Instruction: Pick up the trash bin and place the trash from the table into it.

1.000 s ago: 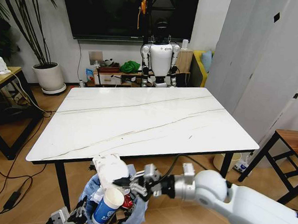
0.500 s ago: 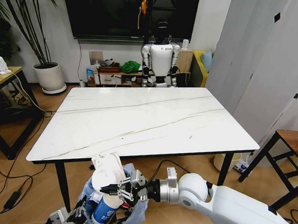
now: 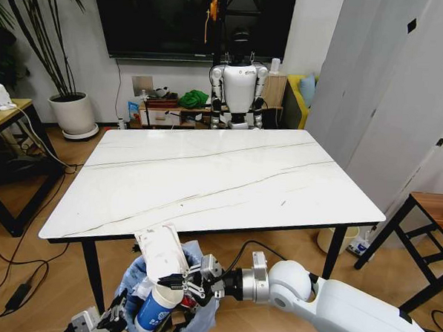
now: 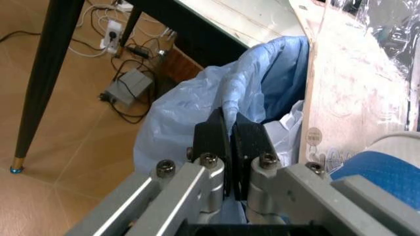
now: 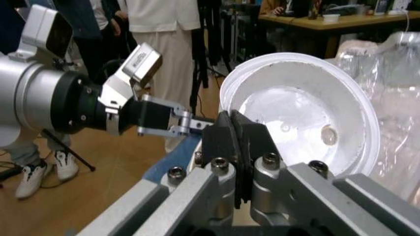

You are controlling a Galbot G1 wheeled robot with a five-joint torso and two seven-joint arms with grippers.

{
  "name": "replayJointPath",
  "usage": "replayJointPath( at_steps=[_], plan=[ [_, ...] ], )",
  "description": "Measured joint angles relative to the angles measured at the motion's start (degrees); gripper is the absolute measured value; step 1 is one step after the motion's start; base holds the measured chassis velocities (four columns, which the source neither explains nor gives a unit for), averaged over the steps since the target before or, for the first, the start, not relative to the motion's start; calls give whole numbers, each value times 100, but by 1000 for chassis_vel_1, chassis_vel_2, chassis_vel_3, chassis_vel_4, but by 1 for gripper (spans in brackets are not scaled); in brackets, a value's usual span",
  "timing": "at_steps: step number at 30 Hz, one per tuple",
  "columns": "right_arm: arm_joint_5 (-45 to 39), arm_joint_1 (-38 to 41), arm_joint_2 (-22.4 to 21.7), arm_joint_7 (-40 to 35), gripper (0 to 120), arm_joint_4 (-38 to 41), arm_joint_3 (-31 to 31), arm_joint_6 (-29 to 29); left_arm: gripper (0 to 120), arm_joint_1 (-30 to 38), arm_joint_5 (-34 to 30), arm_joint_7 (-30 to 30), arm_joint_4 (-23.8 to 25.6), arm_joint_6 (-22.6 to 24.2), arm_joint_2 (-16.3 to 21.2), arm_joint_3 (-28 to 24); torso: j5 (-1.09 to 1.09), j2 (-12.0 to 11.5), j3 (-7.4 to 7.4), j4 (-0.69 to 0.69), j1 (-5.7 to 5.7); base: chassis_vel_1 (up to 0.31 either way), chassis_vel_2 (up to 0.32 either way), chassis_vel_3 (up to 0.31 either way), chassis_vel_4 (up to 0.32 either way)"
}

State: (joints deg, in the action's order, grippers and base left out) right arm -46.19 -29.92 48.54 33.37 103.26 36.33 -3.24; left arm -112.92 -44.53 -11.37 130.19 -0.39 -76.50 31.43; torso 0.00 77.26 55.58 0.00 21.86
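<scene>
Behind your hands the bench (image 3: pixel 206 176) is lying bare, so the trash looks gathered already. Your left hand (image 4: pixel 229 135) is pinching the bin (image 3: pixel 137 280) by its blue bag rim, fingers closed on the plastic, holding it up below the bench edge so litter can drop in. Your right hand (image 3: pixel 184 286) is sitting above the bin's mouth, fingers narrow, beside the paper cup (image 3: pixel 154 307) and the white pack (image 3: pixel 157 252).

Wood floor (image 3: pixel 22 274); big dark TV (image 3: pixel 177 19) on white wall; potted plant (image 3: pixel 70 106) far left; wooden desk (image 3: pixel 5 117) left; grey panels (image 3: pixel 389 93) right.
</scene>
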Motion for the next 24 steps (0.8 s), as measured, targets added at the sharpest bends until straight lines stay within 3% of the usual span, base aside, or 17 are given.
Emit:
replayJointPath(
  at_steps=[5, 8, 18, 22, 24],
  plan=[
    [69, -48, -10, 41, 0, -91, -27, -36, 0, -10, -1, 3, 4, 0, 2, 10, 0, 0, 0, 0, 0, 0, 0, 0, 0],
    [82, -59, -31, 76, 15, -116, -34, -47, 0, -10, -2, 5, 5, 0, -3, 12, 0, 0, 0, 0, 0, 0, 0, 0, 0],
    [103, -115, -132, 111, 46, -75, -117, -69, 0, -16, -1, 7, 5, 2, 0, 26, 0, 0, 0, 0, 0, 0, 0, 0, 0],
    [61, -146, -314, 111, 65, 67, -264, -71, 0, -40, 5, 10, -27, 2, 34, 30, 0, 0, 0, 1, 0, 0, 0, 0, 0],
    [44, -158, -357, 109, 67, 96, -307, -71, 0, -42, 5, 10, -30, 2, 42, 31, 0, 0, 0, 1, 0, 0, 0, 0, 0]
  ],
)
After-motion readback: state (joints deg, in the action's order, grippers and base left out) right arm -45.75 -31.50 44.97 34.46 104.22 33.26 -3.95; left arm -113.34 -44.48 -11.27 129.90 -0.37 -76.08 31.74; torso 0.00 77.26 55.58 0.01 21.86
